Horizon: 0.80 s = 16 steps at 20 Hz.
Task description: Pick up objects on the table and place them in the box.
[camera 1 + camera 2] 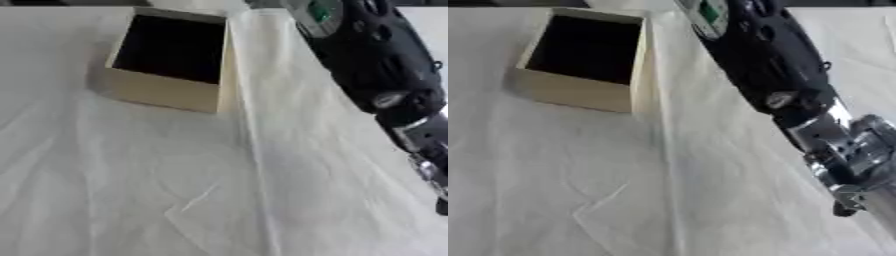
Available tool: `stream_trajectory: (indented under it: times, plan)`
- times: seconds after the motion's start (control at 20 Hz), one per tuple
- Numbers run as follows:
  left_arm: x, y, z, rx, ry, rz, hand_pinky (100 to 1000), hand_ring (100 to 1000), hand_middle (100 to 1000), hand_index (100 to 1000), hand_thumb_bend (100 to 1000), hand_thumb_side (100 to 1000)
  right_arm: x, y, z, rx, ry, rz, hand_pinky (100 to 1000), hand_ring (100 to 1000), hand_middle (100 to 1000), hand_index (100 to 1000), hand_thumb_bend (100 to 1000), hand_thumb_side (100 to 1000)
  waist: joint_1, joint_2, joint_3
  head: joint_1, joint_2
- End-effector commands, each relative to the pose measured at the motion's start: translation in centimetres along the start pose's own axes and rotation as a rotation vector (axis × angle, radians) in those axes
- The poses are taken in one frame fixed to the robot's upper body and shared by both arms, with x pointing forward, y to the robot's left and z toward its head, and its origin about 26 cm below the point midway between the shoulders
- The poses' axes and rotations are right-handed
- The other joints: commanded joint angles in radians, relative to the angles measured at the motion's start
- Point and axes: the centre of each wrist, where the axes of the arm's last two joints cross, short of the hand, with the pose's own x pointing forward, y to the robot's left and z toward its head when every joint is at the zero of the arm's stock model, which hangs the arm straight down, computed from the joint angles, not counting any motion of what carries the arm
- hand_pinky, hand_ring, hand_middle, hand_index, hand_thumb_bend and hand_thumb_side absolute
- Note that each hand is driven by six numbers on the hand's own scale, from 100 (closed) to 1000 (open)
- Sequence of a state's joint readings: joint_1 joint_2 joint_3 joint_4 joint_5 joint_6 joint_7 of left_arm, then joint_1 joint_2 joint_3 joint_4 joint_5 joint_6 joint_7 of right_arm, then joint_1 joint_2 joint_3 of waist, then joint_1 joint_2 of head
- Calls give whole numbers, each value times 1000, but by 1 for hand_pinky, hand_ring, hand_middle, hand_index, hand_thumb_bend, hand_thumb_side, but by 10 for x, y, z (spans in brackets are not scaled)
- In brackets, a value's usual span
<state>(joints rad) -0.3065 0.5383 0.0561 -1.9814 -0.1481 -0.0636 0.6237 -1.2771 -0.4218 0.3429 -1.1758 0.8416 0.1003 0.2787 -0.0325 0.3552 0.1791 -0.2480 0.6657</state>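
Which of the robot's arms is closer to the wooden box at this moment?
Right. The right arm comes in from the lower right and passes just right of the box, not touching it. The left arm and both hands do not show in either view.

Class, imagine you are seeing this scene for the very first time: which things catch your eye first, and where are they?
The big black arm with silver joints stands out first, slanting from the top centre down to the right edge. Next comes the open wooden box with its dark inside, sitting at the upper left on the wrinkled white tablecloth. No hand can be made out in either view.
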Motion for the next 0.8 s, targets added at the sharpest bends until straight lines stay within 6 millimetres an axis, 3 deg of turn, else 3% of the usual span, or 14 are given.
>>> stream_trajectory:
  times: [0.05,0.5,0.8]
  plan:
    - [8,2,-8,-8,-39,10,654,749,652,824,581,815,2,3,-13,-21,4,13,574,487,395,640,100,100,4,-17,8,-12,-15]
    - [9,0,-8,-7,-38,25,653,749,650,824,577,814,14,34,-25,31,-40,19,570,488,396,636,100,100,-1,-15,26,-10,-9]
    - [9,-2,-8,-4,-36,32,653,749,649,823,576,813,12,49,-26,65,-11,18,569,490,397,634,100,100,-3,-17,32,-12,-13]
